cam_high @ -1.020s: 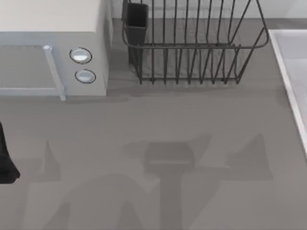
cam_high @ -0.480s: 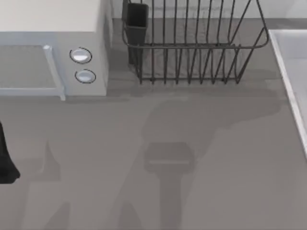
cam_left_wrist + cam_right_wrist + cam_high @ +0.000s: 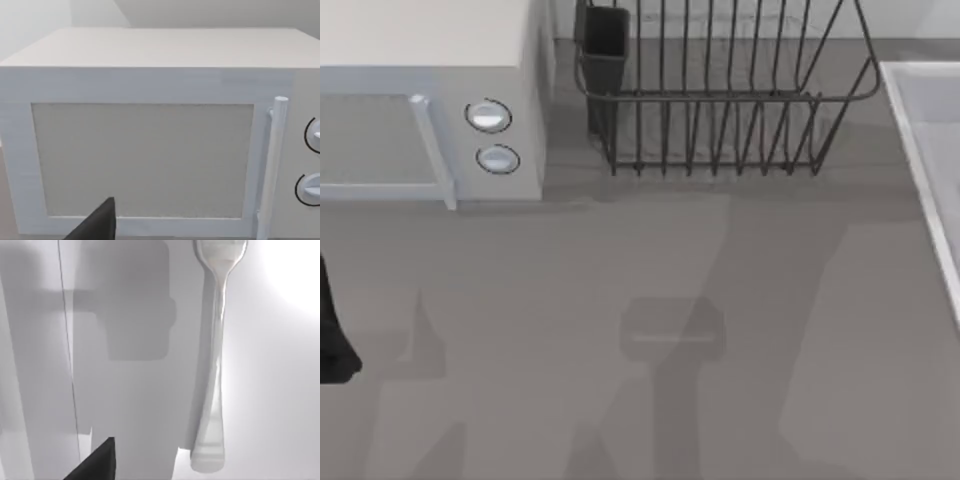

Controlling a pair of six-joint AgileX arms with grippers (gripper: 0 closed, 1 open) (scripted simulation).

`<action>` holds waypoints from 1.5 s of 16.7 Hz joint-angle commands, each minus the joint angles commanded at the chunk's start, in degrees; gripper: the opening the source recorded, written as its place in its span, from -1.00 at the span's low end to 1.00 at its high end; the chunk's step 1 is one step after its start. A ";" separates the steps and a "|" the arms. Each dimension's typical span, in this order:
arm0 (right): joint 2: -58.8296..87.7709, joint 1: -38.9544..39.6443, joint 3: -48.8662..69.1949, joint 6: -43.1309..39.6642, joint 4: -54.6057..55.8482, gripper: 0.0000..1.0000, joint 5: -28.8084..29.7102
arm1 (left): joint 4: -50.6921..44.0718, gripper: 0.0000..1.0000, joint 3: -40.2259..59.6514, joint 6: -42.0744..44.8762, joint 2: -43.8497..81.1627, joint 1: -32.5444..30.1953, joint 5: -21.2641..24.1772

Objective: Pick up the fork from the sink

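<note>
Our grey table (image 3: 620, 270) spreads across the top view, crossed by soft shadows of our arms. At its back left stands the white box with two round knobs (image 3: 490, 135), its door handle (image 3: 432, 150) a pale vertical bar. Just beside it, along the back, sits the dark wire rack (image 3: 720, 100) with a small dark cup (image 3: 605, 40) hung at its left corner. At the right edge of the table the sink (image 3: 930, 150) shows its raised pale rim and part of the smooth basin.

Our left arm (image 3: 332, 330) sits at the far left edge of the table; its wrist camera faces the front of the white box, and a dark fingertip (image 3: 97, 225) pokes into that picture. We cannot tell whether our left gripper is wide or narrow.

In the right wrist view the fork (image 3: 215, 360) lies flat on the pale floor of the sink, tines at one end and the long handle widening to a rounded end, with its shadow alongside. A dark fingertip (image 3: 97, 462) of our right gripper appears there, apart from the fork and seemingly above the basin; we cannot tell how wide that gripper stands.
</note>
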 joint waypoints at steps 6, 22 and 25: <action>0.40 0.33 -0.81 0.03 1.01 1.00 0.02 | 0.00 1.00 0.00 0.00 0.00 0.00 0.00; 10.72 0.07 -14.36 0.16 25.08 0.85 0.14 | 0.00 1.00 0.00 0.00 0.00 0.00 0.00; 10.72 0.07 -14.36 0.16 25.08 0.40 0.14 | 0.00 1.00 0.00 0.00 0.00 0.00 0.00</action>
